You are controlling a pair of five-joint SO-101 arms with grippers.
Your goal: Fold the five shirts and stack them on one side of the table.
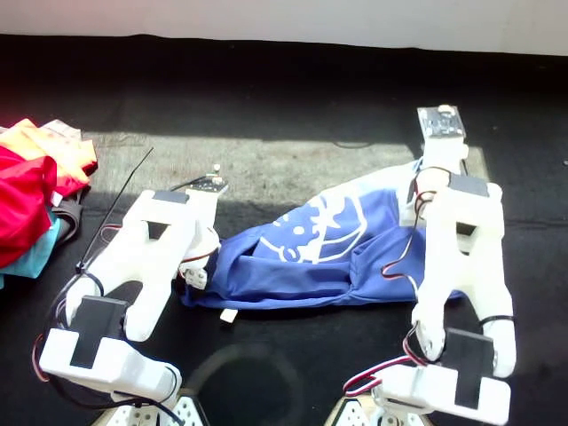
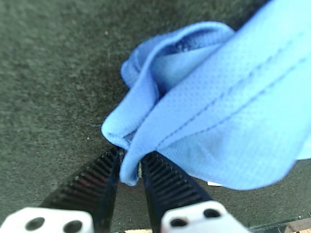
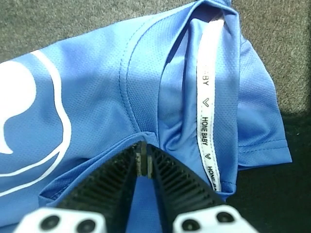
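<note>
Left hand [image 2: 130,164] is clamped on a folded bit of hem of the blue shirt [image 2: 218,121]. The cloth bunches right between its jaws, then fans out away from it over the dark tabletop [image 2: 48,73]. Right hand [image 3: 144,158] is pinched shut on the same shirt just beside the neck opening, with the white neck tape [image 3: 206,107] running off on one side of it and the white print [image 3: 29,121] on the other. My guess on why: one hand at the hem end and one at the collar end gives control of both ends, so the shirt can be pulled flat or doubled over without collapsing. From the high view it lies strung between the two hands, rumpled and partly doubled over, so I'd say the fold has barely begun. The other shirts [image 1: 31,200] sit in a loose red, orange and teal heap well off to the left hand's outer side, at the tabletop's edge, and they don't look folded.
</note>
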